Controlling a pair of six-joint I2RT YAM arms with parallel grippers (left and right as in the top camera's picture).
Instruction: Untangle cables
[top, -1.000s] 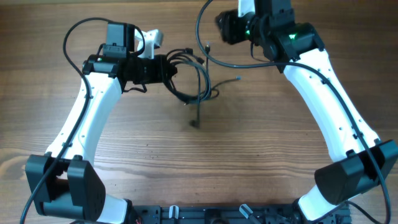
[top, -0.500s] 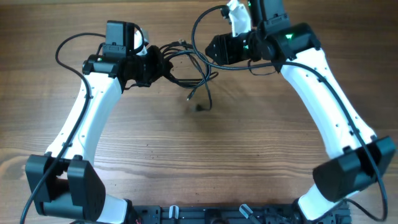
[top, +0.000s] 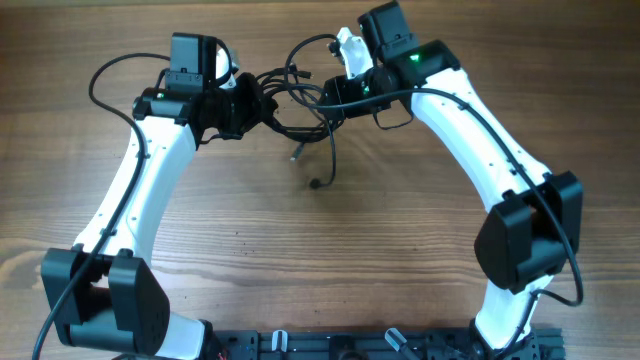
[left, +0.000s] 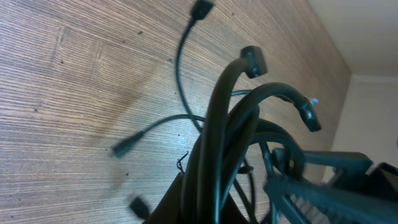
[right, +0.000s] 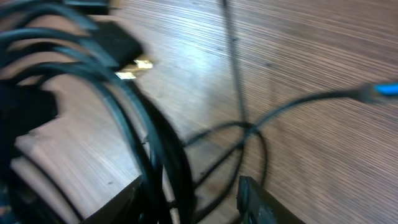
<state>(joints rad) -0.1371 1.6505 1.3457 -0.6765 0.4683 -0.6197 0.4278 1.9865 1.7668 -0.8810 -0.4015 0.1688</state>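
The cables (top: 300, 100) are a tangle of thin black cords held up between both grippers at the back of the table. My left gripper (top: 258, 105) is shut on one side of the bundle; in the left wrist view thick strands (left: 217, 155) rise from between its fingers (left: 180, 208). My right gripper (top: 328, 95) sits at the bundle's right side. Its jaws stand apart, with several strands (right: 165, 162) between them against the left finger (right: 118, 205), clear of the right finger (right: 255, 199). One loose plug end (top: 317, 183) dangles to the table; another (top: 296, 156) hangs shorter.
The wooden table (top: 400, 230) carries nothing else in the middle. A dark rack (top: 330, 345) runs along the front edge between the two arm bases. A blue-tipped cable end (right: 382, 90) and a gold-contact plug (right: 134, 68) show in the right wrist view.
My right arm has swung left and brought its gripper onto the bundle, strands now between its jaws. The left gripper shifted slightly back, keeping its hold. The loose end hangs slightly farther back.
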